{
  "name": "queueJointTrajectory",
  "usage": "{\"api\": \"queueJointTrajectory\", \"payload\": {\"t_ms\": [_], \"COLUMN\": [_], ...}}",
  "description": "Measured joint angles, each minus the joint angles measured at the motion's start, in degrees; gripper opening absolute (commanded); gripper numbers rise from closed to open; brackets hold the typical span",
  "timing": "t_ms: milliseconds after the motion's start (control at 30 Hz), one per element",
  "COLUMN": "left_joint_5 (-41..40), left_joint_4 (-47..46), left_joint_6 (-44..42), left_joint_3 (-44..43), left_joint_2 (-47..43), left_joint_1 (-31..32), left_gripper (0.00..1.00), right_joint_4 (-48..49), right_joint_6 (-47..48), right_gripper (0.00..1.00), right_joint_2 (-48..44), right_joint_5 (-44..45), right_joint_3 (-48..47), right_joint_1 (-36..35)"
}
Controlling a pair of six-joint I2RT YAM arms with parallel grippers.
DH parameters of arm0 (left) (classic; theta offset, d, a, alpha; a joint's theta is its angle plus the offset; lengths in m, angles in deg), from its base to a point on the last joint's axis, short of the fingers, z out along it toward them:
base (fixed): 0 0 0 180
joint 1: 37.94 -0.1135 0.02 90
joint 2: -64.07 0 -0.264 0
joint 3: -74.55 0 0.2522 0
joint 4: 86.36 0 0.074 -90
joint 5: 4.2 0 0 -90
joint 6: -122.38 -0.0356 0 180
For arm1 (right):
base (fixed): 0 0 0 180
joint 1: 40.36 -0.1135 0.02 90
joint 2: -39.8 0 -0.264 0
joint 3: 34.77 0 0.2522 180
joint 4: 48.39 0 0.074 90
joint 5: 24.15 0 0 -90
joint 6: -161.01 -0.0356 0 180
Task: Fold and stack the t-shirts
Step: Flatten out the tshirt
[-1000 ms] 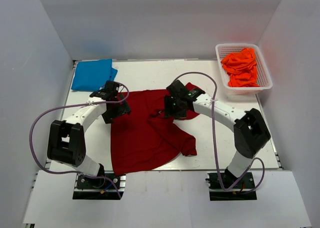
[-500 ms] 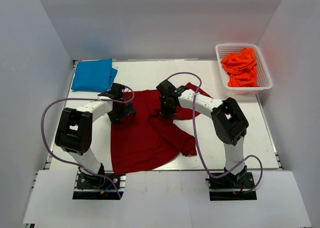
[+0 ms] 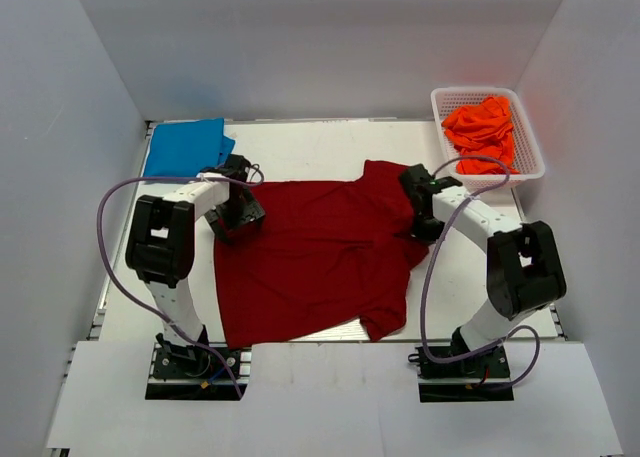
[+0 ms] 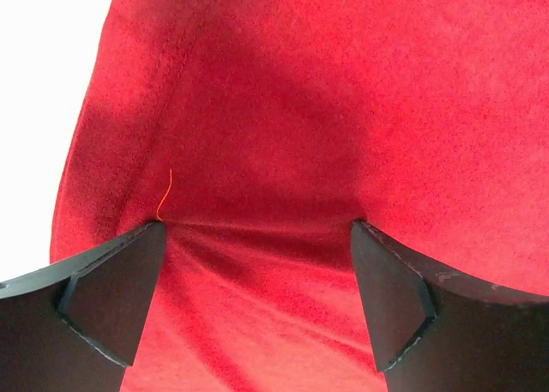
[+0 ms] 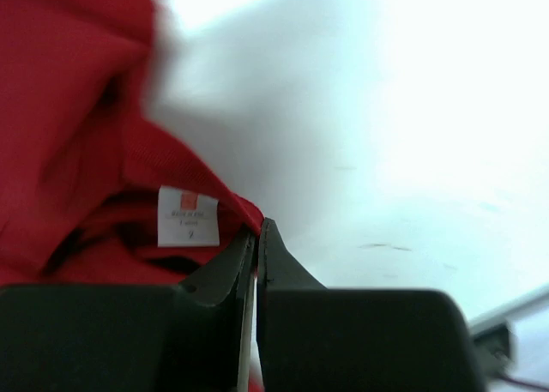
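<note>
A dark red t-shirt [image 3: 320, 252] lies spread across the middle of the table, its neck toward the right. My right gripper [image 3: 426, 227] is shut on the collar edge; in the right wrist view the red collar [image 5: 206, 173] runs into the closed jaws of that gripper [image 5: 257, 231], just beside the white neck tag [image 5: 187, 216]. My left gripper [image 3: 235, 215] is open and presses down on the shirt's upper left part, and red cloth [image 4: 283, 109] fills the gap between its fingers [image 4: 111, 298]. A folded blue t-shirt [image 3: 183, 147] lies at the back left. Orange t-shirts [image 3: 482, 132] are heaped in a basket.
The white plastic basket [image 3: 530, 142] stands at the back right corner. Grey walls enclose the table on the left, back and right. Both arms' cables loop beside the shirt.
My right gripper shut on the collar and moved right, dragging the bunched shirt out flat. The left gripper stayed open on the shirt's left side, shifting slightly.
</note>
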Motion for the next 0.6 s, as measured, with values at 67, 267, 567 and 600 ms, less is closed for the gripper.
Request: {"api": "queueJointTrajectory", "payload": {"t_ms": [67,267,567,600], "left_joint_5": [0.2,-0.1,-0.2,-0.1], "left_joint_4": [0.9,1.4,0.5,0.3], "left_joint_6": [-0.3,-2.1,-5.7,-6.3], "left_joint_3": [-1.4,-5.5,-7.0,-7.0], "left_joint_2": [0.9,3.6,4.1,4.1], "left_joint_1": [-0.5,-1.5,-1.5,-1.5], "left_gripper": [0.99,0.99,0.99,0.99], "right_joint_4": [-1.5,-4.1,-10.1,-9.9], "right_joint_6": [-0.3,-0.9,1.8,3.3], "right_gripper": [0.00,0.15,0.90,0.90], "right_joint_2": [0.3,0.5,-0.7,-2.0], "right_joint_5": [2.9,10.2,12.4,10.8], "right_joint_3": [1.6,2.6,-2.1,-2.4], "right_joint_1": [2.8,14.2,25.3,25.2]}}
